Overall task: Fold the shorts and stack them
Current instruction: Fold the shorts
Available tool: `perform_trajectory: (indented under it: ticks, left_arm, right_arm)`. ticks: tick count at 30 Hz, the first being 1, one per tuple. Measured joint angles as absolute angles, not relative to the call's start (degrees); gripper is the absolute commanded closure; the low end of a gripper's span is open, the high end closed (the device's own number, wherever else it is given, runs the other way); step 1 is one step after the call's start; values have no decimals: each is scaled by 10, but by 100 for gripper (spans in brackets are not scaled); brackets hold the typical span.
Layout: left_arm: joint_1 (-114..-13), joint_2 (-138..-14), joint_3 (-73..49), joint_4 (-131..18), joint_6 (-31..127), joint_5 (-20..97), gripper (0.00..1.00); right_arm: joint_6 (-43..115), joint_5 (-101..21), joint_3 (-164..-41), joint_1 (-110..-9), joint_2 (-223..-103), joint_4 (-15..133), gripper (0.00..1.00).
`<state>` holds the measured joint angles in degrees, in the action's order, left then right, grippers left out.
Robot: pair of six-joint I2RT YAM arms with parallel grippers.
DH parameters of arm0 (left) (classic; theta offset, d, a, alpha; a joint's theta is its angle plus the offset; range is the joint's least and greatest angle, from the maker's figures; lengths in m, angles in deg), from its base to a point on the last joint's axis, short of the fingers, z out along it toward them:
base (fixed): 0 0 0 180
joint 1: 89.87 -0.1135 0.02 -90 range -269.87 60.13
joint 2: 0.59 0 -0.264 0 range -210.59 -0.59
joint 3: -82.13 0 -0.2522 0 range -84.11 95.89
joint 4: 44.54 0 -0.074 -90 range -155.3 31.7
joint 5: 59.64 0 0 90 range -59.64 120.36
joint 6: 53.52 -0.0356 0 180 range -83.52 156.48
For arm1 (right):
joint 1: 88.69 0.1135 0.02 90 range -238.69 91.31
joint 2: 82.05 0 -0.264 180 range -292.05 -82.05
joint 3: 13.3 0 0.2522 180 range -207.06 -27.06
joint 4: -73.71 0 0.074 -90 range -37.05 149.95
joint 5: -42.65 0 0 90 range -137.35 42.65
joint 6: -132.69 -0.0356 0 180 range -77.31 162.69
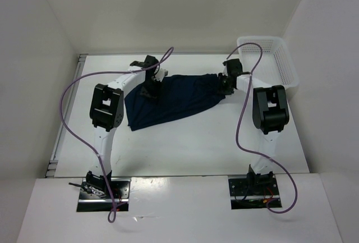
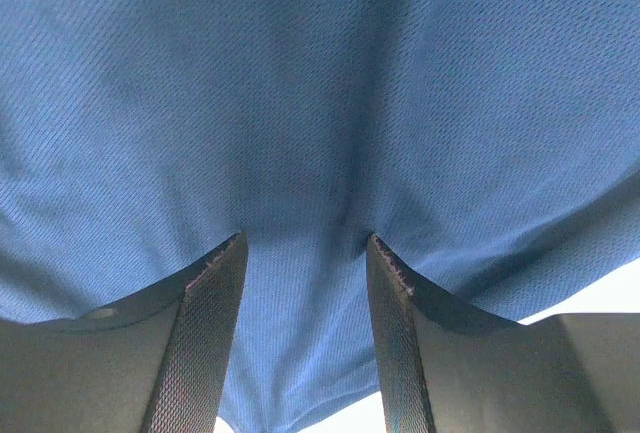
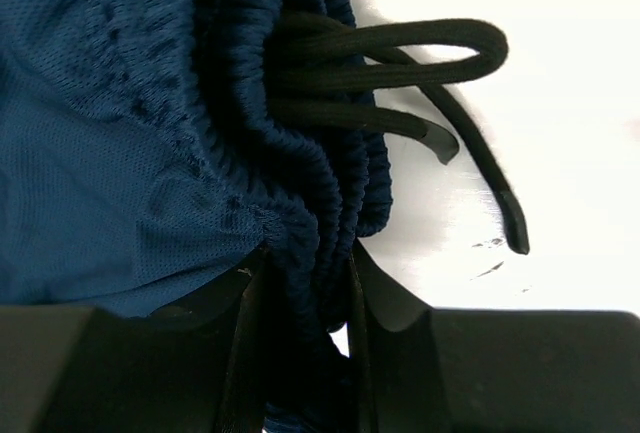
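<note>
The dark navy shorts (image 1: 176, 98) lie spread on the white table between my two arms, with one end reaching toward the near left. In the left wrist view the blue mesh cloth (image 2: 320, 103) fills the frame. My left gripper (image 2: 306, 241) stands open on it, both fingertips pressing into the fabric, which runs loose between them. My right gripper (image 3: 307, 248) is shut on the bunched elastic waistband (image 3: 300, 123) at the shorts' right end (image 1: 223, 85). The black drawstring (image 3: 420, 63) trails out over the table. From above, the left gripper (image 1: 151, 87) sits on the shorts' far left part.
A white mesh basket (image 1: 277, 58) stands at the back right corner, just beyond the right arm. White walls close in the table on the left, back and right. Purple cables loop over both arms.
</note>
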<state>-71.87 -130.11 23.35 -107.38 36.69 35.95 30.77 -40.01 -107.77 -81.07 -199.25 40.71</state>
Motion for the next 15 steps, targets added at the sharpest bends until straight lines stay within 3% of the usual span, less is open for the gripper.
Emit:
perform_trajectory:
  ticks: [4,11,15]
  left_arm:
    - [-713,-1306,233,-1066,367,359,41]
    - [-712,-1296,234,-1061,367,369,28]
    - [-716,-1264,227,-1049,367,372,28]
  right_arm:
    - [347,-402,-1086,-811,-1985,397,100]
    - [427,-438,-1089,-811,-1904,376,100]
    - [469,-474,-1089,-813,-1835,372,100]
